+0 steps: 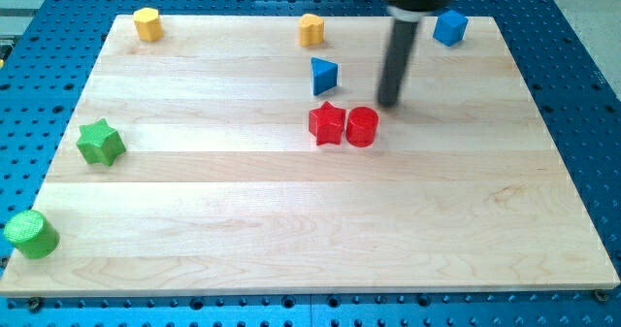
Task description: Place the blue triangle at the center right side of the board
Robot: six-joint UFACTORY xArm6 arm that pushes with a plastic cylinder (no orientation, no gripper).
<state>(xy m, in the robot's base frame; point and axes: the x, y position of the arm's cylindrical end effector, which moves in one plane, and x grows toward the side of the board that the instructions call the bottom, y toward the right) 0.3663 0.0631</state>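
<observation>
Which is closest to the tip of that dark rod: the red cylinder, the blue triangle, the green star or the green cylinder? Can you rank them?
From my tip:
1. Red cylinder, just below-left of it.
2. Blue triangle, up and to the view's left.
3. Green star, far at the view's left.
4. Green cylinder, bottom-left corner.

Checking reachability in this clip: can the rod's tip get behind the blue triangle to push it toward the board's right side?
Probably yes. My tip is right of the blue triangle, so it must circle to its left; the board there looks open.

No readable text or labels.
</observation>
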